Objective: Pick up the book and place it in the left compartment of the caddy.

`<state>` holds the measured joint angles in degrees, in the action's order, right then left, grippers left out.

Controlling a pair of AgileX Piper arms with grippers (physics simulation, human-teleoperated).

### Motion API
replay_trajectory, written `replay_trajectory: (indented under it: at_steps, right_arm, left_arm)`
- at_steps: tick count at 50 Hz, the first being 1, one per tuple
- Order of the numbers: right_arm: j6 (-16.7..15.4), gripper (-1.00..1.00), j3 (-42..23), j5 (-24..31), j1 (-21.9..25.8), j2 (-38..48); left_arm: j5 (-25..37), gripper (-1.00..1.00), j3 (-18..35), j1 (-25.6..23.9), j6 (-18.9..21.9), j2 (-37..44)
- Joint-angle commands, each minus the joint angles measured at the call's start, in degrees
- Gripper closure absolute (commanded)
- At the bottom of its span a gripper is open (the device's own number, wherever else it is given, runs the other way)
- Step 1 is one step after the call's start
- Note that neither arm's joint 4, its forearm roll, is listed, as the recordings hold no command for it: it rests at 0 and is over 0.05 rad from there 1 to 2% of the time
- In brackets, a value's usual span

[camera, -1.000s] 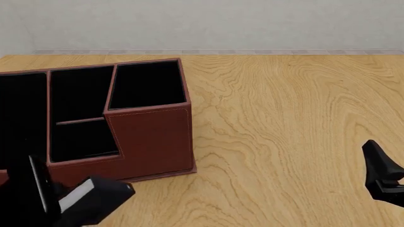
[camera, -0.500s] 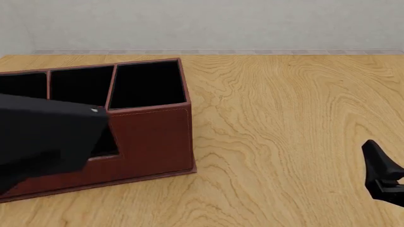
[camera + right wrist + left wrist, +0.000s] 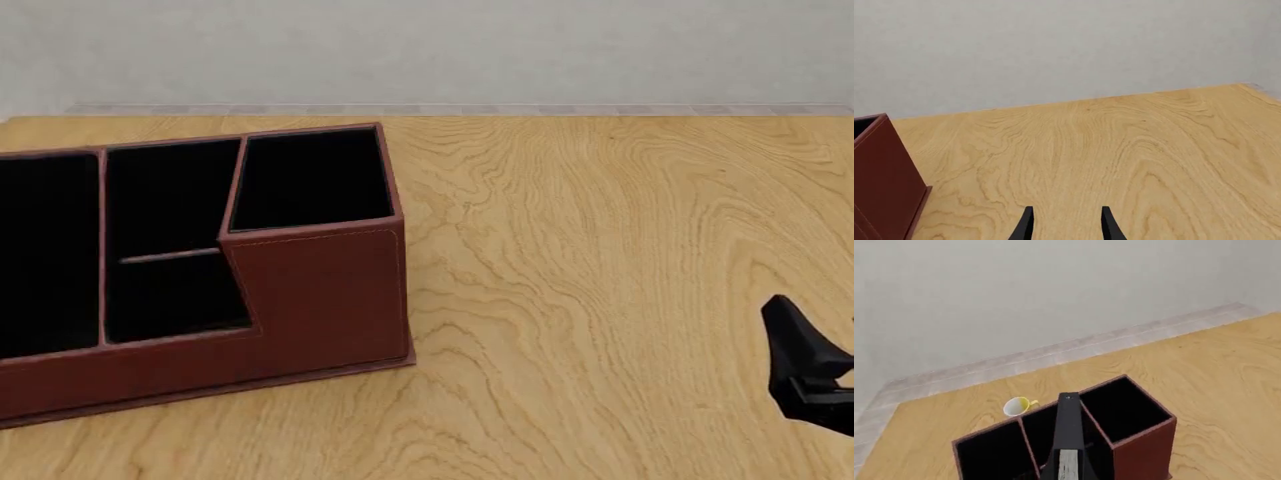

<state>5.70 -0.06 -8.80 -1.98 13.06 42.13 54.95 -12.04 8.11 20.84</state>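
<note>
The reddish-brown caddy (image 3: 314,300) stands at the table's left, its long left compartment (image 3: 47,250) black-lined and with nothing in it. Neither the book nor my left gripper shows in the front view. In the left wrist view the black book (image 3: 1069,427), pale page edge toward the camera, juts out from my left gripper (image 3: 1067,475), which is shut on it, high above the caddy (image 3: 1141,450). My right gripper (image 3: 801,365) hovers low at the table's right, open (image 3: 1066,225) and holding nothing.
A small yellow-and-white cup (image 3: 1017,406) lies on the table beyond the caddy's far side. The caddy's tall square bay (image 3: 314,180) and the divided middle bay (image 3: 167,240) sit to the right of the left compartment. A pale wall backs the table.
My left gripper has risen with the book from the table's lower left, passed close before the front camera over the caddy, and left that view. The right gripper has hardly moved.
</note>
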Motion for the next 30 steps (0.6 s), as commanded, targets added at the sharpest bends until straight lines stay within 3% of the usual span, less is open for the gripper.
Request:
replay_trajectory:
  at_steps: [1, 2, 6, 8, 11, 12, 13, 14, 16, 17, 18, 20, 23, 28, 30]
  right_arm:
    - [0.26, -1.00, 0.00, -0.49, -0.01, 0.65]
    - [0.29, -1.00, 0.00, -0.55, -0.04, 0.71]
    - [0.44, -1.00, 0.00, -0.73, -0.28, 0.81]
    - [0.46, -1.00, 0.01, -0.54, -0.34, 0.57]
    - [0.44, -1.00, 0.00, 0.04, -0.37, -0.03]
    - [0.41, -1.00, 0.01, 0.08, -0.39, -0.07]
    - [0.36, -1.00, 0.00, 0.03, -0.43, 0.00]
    - [0.33, -1.00, -0.01, 0.02, -0.48, 0.05]
    - [0.31, -1.00, -0.01, -0.23, -0.50, 0.37]
    - [0.30, -1.00, -0.01, -0.42, -0.50, 0.61]
    - [0.28, -1.00, 0.01, -0.51, -0.47, 0.72]
    - [0.16, -1.00, -0.01, -0.26, -0.38, 0.48]
    - [-0.02, -1.00, -0.01, 0.17, -0.34, 0.08]
    - [-0.41, -1.00, 0.02, -0.88, -0.11, 1.32]
    - [-0.51, -1.00, -0.01, -1.09, 0.01, 1.70]
  left_arm:
    - [-3.26, 1.00, 1.87, 14.72, -2.13, -0.50]
    - [-3.35, 1.00, 0.80, 16.27, 0.16, -0.15]
    - [-3.32, 1.00, -0.40, 16.47, -0.46, 1.13]
    - [-3.23, 1.00, -2.18, 14.85, 3.01, 1.84]
    - [-3.05, 1.00, -3.35, 13.08, 2.35, 3.03]
    - [-3.52, 1.00, -4.01, 14.62, 2.69, 3.16]
    - [-4.13, 1.00, -4.99, 20.14, 6.15, 3.62]
    - [-5.29, 1.00, -5.29, 23.79, 6.94, 3.16]
    - [-5.76, 1.00, -4.68, 25.28, 5.84, 2.26]
    - [-6.05, 1.00, -4.88, 27.90, 7.79, 2.90]
    - [-5.28, 1.00, -4.75, 28.24, 7.36, 4.55]
    - [-3.42, 1.00, -3.04, 25.19, 1.64, 7.35]
    - [-3.15, 1.00, -3.56, 21.30, -0.07, 9.12]
    - [-2.69, 1.00, -3.58, 24.81, 1.77, 13.60]
    - [-2.43, 1.00, -2.85, 26.23, 6.59, 14.82]
